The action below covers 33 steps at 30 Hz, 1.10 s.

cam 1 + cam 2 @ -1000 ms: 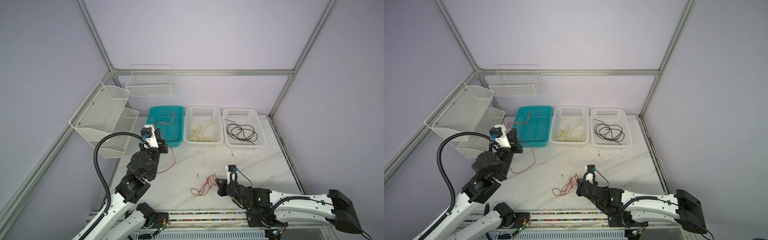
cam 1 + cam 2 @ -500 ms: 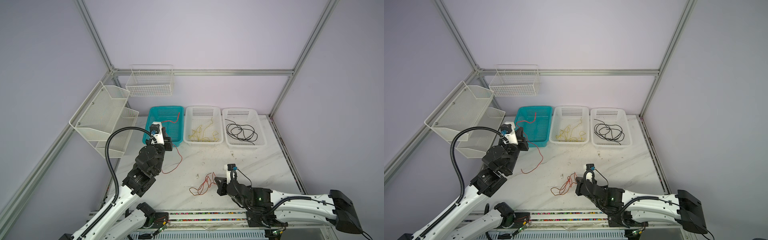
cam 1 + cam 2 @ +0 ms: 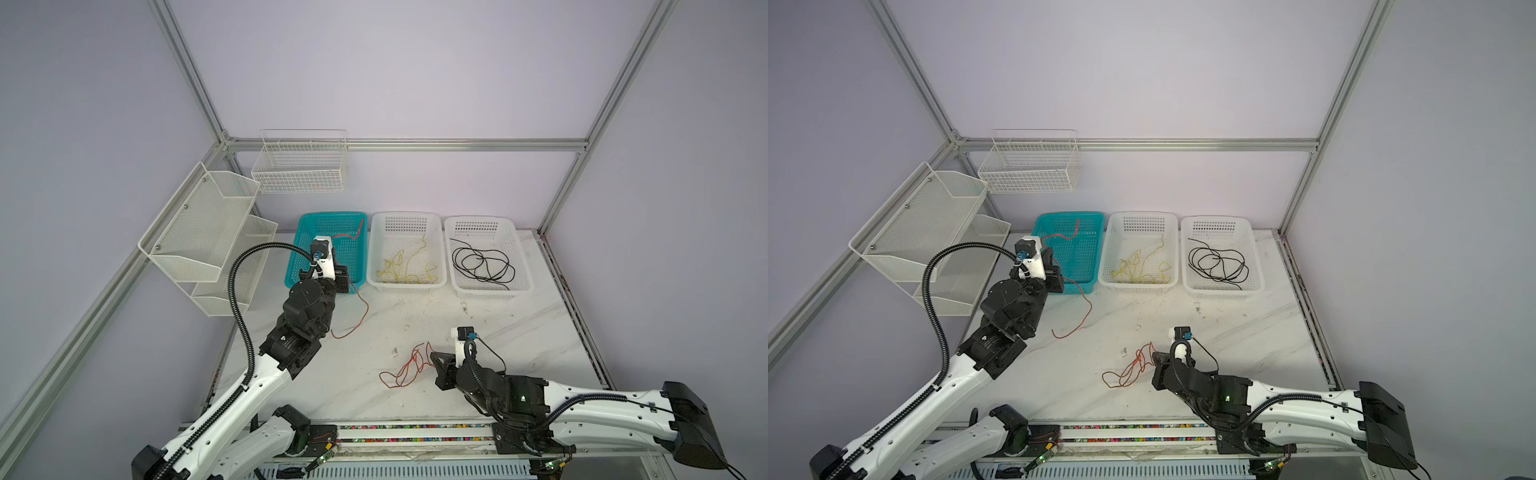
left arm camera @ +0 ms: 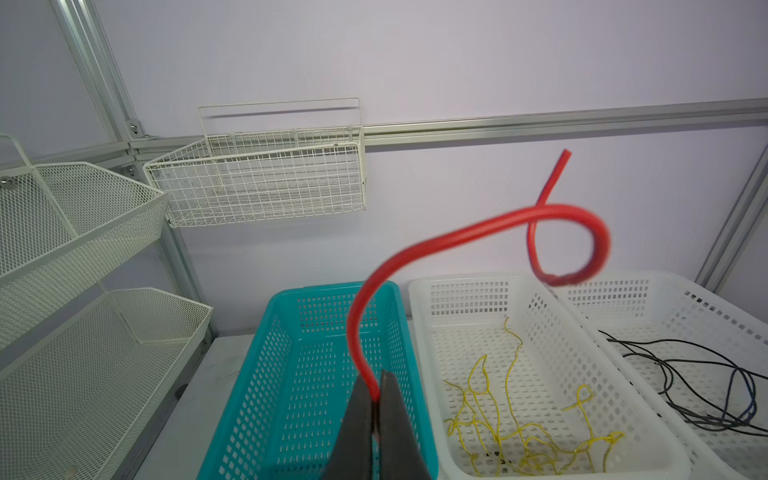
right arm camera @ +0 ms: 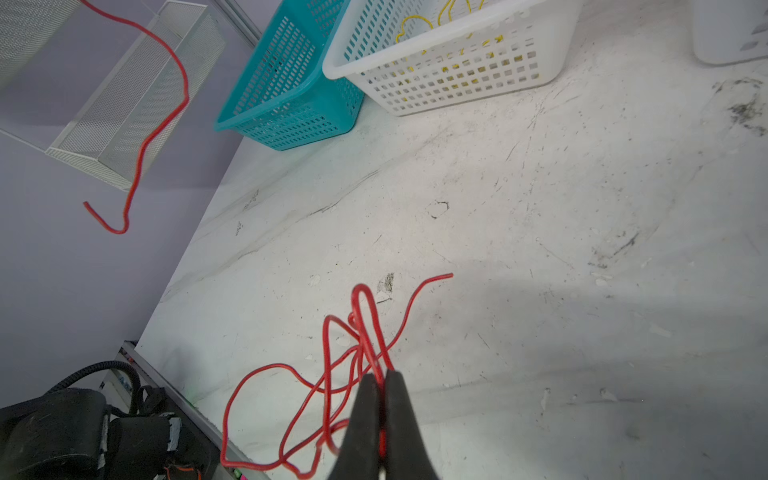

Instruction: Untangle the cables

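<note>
My left gripper (image 3: 341,281) is shut on a red cable (image 4: 457,230) just above the near end of the teal basket (image 3: 332,216). One end of that cable curls up over the basket, and the other hangs down in the air above the table (image 3: 358,320). My right gripper (image 5: 382,378) is shut on strands of a tangled red-orange cable (image 3: 405,370) held up above the table near the front. Yellow cables (image 3: 405,266) lie in the middle white basket (image 3: 405,215). Black cables (image 3: 482,264) lie in the right white basket (image 3: 478,219).
White mesh shelves (image 3: 208,232) hang on the left wall next to the teal basket. A wire basket (image 3: 299,166) hangs on the back wall. The marble tabletop (image 3: 498,324) is scuffed, and frame posts stand at its back corners.
My left arm has swung right and toward the teal basket, carrying its red cable along. The right gripper and its tangle have barely moved.
</note>
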Tool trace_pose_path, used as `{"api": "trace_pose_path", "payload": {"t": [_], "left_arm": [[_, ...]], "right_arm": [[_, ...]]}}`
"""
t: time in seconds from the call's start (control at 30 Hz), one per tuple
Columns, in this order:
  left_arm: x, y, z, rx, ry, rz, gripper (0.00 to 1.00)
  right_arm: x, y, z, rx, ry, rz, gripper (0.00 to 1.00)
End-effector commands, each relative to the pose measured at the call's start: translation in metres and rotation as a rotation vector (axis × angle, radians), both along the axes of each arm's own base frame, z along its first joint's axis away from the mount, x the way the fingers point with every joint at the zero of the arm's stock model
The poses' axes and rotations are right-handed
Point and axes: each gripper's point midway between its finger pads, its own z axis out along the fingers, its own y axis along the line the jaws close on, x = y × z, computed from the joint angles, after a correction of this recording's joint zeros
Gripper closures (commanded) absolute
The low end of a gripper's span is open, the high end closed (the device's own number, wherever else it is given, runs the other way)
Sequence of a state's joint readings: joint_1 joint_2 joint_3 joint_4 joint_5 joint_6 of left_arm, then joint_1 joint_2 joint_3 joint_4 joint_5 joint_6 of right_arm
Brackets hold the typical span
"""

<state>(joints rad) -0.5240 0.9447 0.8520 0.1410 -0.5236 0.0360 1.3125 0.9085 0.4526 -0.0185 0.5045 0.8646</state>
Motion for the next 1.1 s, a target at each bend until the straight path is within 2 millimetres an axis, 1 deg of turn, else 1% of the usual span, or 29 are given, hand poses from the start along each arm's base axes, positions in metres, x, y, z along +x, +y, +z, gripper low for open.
{"api": "trace_pose_path", "payload": {"t": [0.0,0.27,0.37,0.47,0.63,0.73,0.77,0.8,0.93,1.07], "left_arm": [[0.003,0.002,0.047,-0.020,-0.143,0.008,1.00],[0.038,-0.001,0.061,0.032,-0.196,0.040,1.00],[0.054,0.003,0.062,0.041,-0.218,0.062,1.00],[0.068,0.011,0.066,0.028,-0.237,0.088,1.00],[0.091,0.008,0.075,0.055,-0.266,0.079,1.00],[0.105,0.008,0.079,0.088,-0.285,0.088,1.00],[0.108,0.010,0.083,0.093,-0.300,0.092,1.00],[0.119,0.009,0.073,0.108,-0.282,0.090,1.00],[0.143,0.015,0.066,0.139,-0.293,0.102,1.00],[0.170,0.026,0.051,0.155,-0.275,0.127,1.00]], "right_arm": [[0.005,0.001,0.010,0.019,-0.024,-0.022,1.00],[0.004,0.002,0.008,0.018,-0.018,-0.010,1.00],[0.004,0.003,0.008,0.013,-0.020,-0.008,1.00],[0.004,0.005,0.008,0.006,-0.021,-0.004,1.00],[0.004,0.006,0.006,-0.006,-0.022,0.003,1.00],[0.004,0.008,0.005,-0.011,-0.024,0.005,1.00],[0.004,0.008,0.006,-0.012,-0.025,0.006,1.00],[0.004,0.009,0.005,-0.013,-0.026,0.007,1.00],[0.003,0.013,0.006,-0.014,-0.036,0.029,1.00],[0.003,0.019,0.010,-0.008,-0.048,0.051,1.00]]}}
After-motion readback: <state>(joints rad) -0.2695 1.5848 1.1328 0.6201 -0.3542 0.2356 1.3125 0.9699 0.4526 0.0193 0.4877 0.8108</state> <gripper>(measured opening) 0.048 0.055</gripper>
